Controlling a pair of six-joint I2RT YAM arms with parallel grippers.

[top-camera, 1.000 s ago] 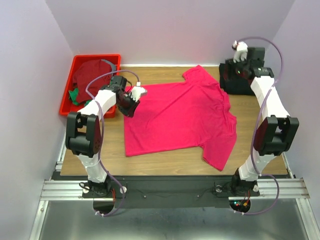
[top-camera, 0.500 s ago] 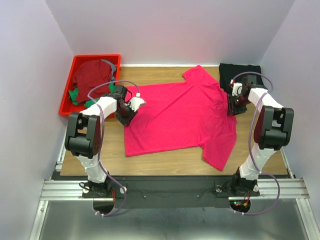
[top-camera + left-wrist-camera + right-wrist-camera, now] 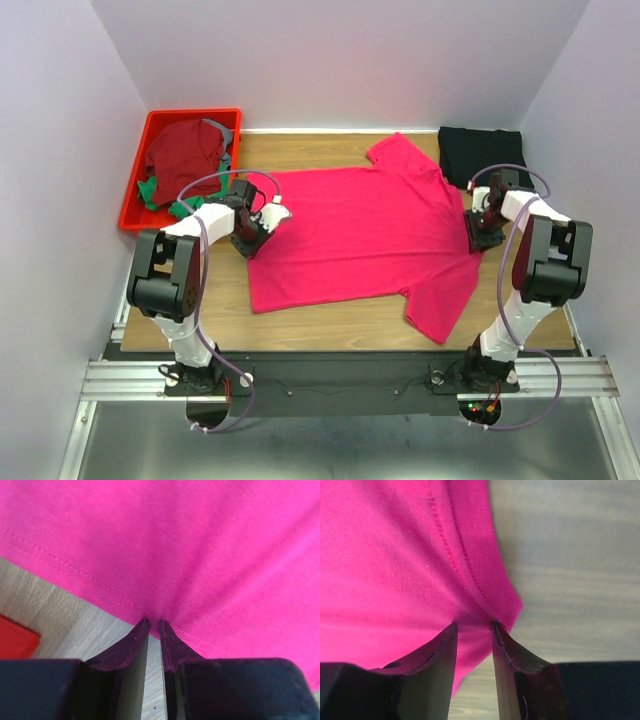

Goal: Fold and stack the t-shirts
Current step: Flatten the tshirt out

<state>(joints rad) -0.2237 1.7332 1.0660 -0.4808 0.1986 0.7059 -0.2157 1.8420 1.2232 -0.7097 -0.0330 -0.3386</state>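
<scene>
A bright pink-red t-shirt (image 3: 360, 235) lies spread flat on the wooden table. My left gripper (image 3: 256, 228) sits low at its left hem. In the left wrist view the jaws (image 3: 154, 621) are nearly together, pinching the stitched hem (image 3: 175, 540). My right gripper (image 3: 481, 236) is down at the shirt's right edge. In the right wrist view its jaws (image 3: 474, 625) stand narrowly apart, with a fold of the pink cloth (image 3: 385, 555) between them. A folded black t-shirt (image 3: 480, 150) lies at the back right. A dark red t-shirt (image 3: 185, 150) and a green one (image 3: 155, 190) lie in the bin.
The red plastic bin (image 3: 135, 195) stands at the back left, close behind my left arm; its corner shows in the left wrist view (image 3: 15, 637). Bare wood (image 3: 330, 320) runs along the table's near edge. Purple walls close in the left, back and right.
My right arm came down from the black t-shirt at the back right to the pink shirt's right edge. My left gripper shifted slightly nearer along the left hem and lower.
</scene>
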